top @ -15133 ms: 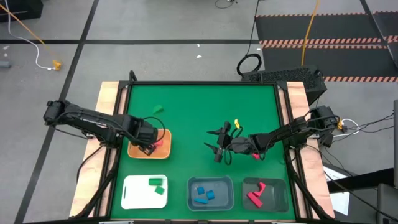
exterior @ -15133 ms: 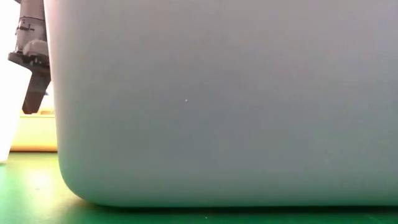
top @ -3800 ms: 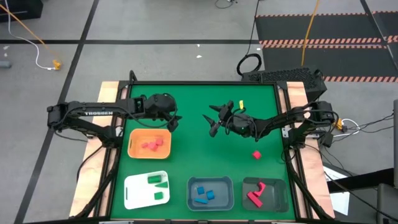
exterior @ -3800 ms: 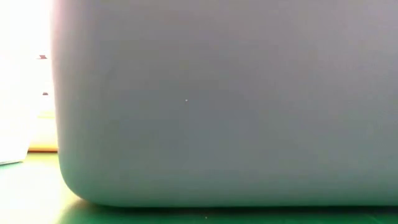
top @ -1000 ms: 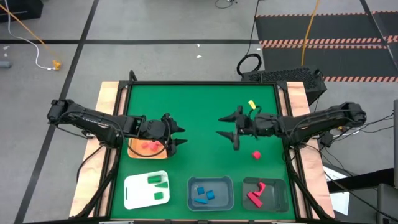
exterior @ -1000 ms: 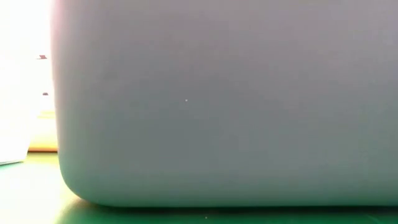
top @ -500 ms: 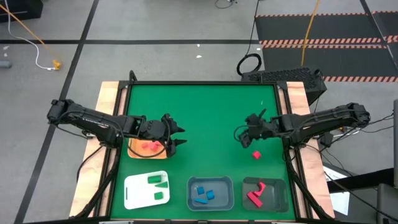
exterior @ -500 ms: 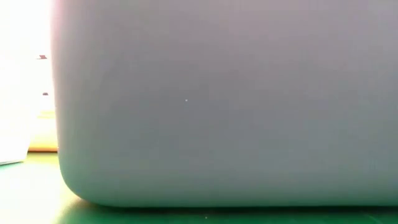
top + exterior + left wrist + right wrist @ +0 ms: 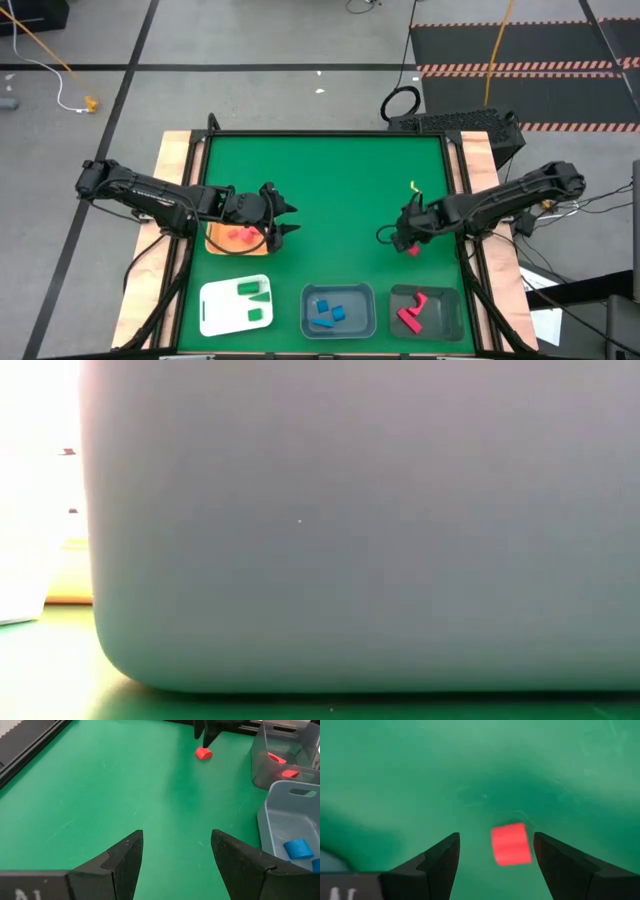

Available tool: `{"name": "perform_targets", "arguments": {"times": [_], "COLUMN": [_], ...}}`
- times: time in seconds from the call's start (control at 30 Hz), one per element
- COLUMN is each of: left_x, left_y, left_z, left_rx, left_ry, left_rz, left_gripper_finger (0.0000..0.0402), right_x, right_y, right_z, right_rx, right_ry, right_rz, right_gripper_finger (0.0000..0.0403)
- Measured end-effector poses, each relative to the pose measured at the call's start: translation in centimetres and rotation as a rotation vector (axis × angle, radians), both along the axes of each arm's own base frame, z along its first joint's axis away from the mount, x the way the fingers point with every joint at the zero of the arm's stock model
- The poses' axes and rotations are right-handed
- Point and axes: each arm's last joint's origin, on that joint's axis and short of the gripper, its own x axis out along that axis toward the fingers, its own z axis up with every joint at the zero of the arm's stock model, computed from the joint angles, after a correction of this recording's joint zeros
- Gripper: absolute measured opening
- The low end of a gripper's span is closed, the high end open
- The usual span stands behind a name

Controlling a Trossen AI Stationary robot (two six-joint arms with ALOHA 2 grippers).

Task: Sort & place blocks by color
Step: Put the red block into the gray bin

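A small red block [image 9: 411, 249] lies flat on the green mat at the right. My right gripper [image 9: 403, 238] hangs just above it, pointing down, open. In the right wrist view its fingers [image 9: 496, 840] stand on either side of the block [image 9: 510, 843] without touching it. My left gripper [image 9: 290, 220] waits open by the right edge of the orange tray [image 9: 214, 243], which holds pink-red pieces [image 9: 238, 235]. Other blocks lie in the near trays: green [image 9: 250, 292], blue [image 9: 327, 311], red [image 9: 411, 313].
Along the near edge stand a white tray [image 9: 212, 318], a blue-grey tray [image 9: 338, 292] and a dark grey tray [image 9: 452, 312]. The low view is filled by a grey tray wall [image 9: 350, 520]. Bare green mat [image 9: 330, 180] spreads over the middle and far part.
My right gripper has gone toward the table's right and near edges and come down over the red block, tipping from level to pointing down and rolling about its axis. Its fingers have stayed open. The block has not moved.
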Motion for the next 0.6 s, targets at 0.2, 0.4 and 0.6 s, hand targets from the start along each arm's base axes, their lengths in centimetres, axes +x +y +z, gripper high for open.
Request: {"name": "perform_targets", "arguments": {"times": [0.2, 0.4, 0.6], "left_x": [0.0, 0.0, 0.0], "left_y": [0.0, 0.0, 0.0], "left_z": [0.0, 0.0, -0.1], "left_rx": [0.014, 0.019, 0.019], "left_ry": [0.006, 0.008, 0.009], "left_rz": [-0.008, -0.011, -0.011], "left_gripper_finger": [0.0237, 0.0237, 0.0237], "right_x": [0.6, 0.9, 1.1], "right_y": [1.1, 2.1, 2.4], "right_z": [-1.7, -3.1, -3.9], "right_rx": [-0.002, 0.018, -0.007], "right_ry": [0.105, 0.197, 0.232], "right_rz": [0.036, 0.065, 0.079], "right_gripper_finger": [0.0244, 0.0244, 0.0227]}}
